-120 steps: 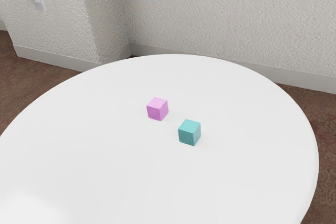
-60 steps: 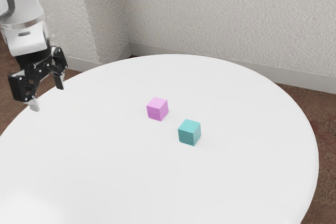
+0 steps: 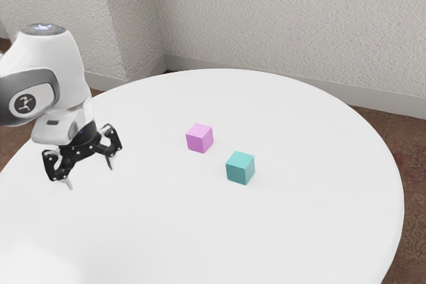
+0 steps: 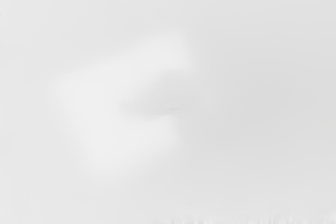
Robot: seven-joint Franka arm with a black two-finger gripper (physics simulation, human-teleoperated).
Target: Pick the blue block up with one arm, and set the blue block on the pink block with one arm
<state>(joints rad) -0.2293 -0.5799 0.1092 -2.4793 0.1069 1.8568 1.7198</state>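
The arm (image 3: 41, 94) comes in from the exterior view's left and hangs low over the near-left part of the round white desk (image 3: 299, 224). Its black jaws point down at the desk top and are spread wide, with nothing between them. They hover just above the surface, and whether the fingertips touch it cannot be told.

The blue block (image 3: 240, 167), more teal in colour, sits flat on the desk near its middle, well apart from the jaws toward the exterior view's right. The pink block (image 3: 200, 138) stands just beside it, a little further back and to the exterior view's left, and the two do not touch. The wrist view shows pale desk surface with a soft grey shadow on it.
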